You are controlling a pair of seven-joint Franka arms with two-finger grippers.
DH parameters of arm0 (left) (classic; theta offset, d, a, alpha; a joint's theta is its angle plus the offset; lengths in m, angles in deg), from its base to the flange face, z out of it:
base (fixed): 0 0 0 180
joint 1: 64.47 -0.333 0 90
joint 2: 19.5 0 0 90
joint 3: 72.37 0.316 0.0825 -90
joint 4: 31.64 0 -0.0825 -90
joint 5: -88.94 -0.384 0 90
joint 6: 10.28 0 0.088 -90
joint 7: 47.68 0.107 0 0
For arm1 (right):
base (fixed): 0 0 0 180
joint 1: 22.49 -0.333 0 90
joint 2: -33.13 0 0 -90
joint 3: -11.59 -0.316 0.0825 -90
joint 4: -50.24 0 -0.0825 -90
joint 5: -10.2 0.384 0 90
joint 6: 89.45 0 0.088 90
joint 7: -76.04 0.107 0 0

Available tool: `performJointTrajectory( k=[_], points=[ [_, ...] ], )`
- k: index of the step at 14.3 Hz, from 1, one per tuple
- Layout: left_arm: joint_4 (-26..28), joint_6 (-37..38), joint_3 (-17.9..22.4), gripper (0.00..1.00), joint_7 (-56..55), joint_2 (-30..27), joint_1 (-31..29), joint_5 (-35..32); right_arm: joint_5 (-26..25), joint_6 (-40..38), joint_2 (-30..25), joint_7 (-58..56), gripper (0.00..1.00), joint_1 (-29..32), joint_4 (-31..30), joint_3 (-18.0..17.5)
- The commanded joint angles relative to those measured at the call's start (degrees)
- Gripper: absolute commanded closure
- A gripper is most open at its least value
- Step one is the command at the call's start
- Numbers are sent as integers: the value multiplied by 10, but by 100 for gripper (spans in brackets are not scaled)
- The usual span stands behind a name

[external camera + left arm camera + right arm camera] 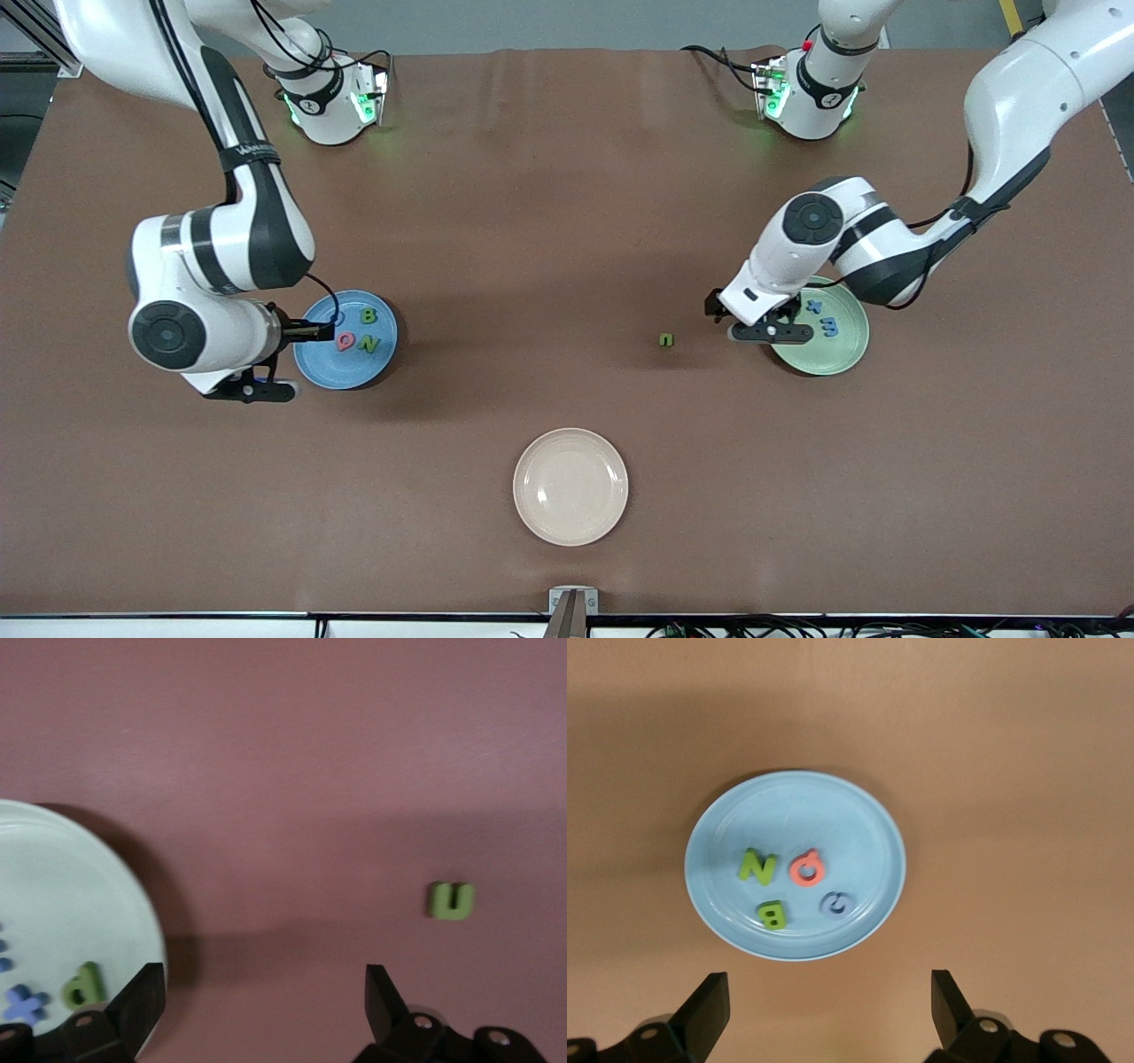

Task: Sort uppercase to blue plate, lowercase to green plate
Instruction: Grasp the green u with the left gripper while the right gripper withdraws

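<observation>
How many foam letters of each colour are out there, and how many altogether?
Green letters: 4 – N, B, p, n
Blue letters: 3 – G, x, m
Pinkish-red letters: 1 – Q
Total: 8

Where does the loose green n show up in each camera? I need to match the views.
Front view: green n lies on bare table, beside the green plate, toward the right arm's end from it.
Left wrist view: n on the table, apart from the plate rim.
Right wrist view: not in it.
Shared landmark: green plate.
</observation>
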Motion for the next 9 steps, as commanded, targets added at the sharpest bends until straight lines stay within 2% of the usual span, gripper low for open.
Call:
performJointTrajectory(
  k=[1, 5, 7, 9],
  points=[
    [-66, 0, 66, 1, -14, -5, 111, 25, 3, -8, -48, -45, 0, 47, -6, -5],
    [-136, -7, 136, 1, -22, 6, 225, 62, 4, -35, -114, -53, 0, 92, -4, -5],
    [-148, -40, 160, 1, -21, 6, 251, 78, 3, -55, -133, -67, 0, 100, 7, -2],
    [-155, -69, 185, 1, -20, 9, 272, 79, 4, -92, -131, -68, 0, 117, 44, -3]
  ],
)
